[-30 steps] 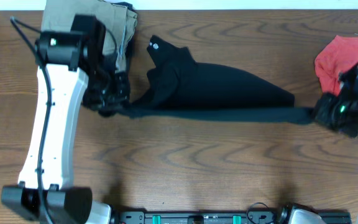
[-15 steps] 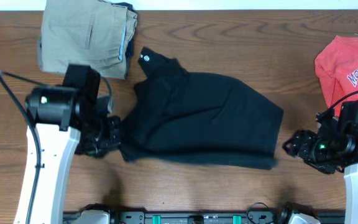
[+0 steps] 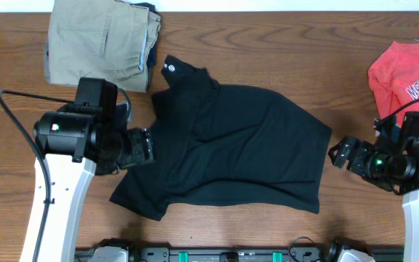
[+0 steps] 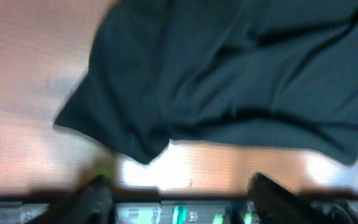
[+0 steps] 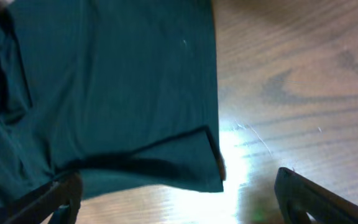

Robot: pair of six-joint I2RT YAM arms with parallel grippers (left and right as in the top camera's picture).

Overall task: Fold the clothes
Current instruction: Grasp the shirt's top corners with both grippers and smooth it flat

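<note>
Shirt (image 3: 231, 145), black and rumpled, lies spread across the middle of the table (image 3: 282, 44), its logo-marked sleeve pointing toward the trousers (image 3: 100, 44) at the far left corner, with the red T-shirt (image 3: 406, 69) well apart at the right edge. At its left edge hovers the left gripper (image 3: 142, 145), and just off its right edge the right gripper (image 3: 338, 154). Both have fingers spread wide, holding nothing.

- Shirt (image 3: 231, 145): no longer pulled taut; now slack, spread toward the front edge.
- Left gripper (image 3: 148, 145) and right gripper (image 3: 336, 154): both released it, fingers apart.
</note>
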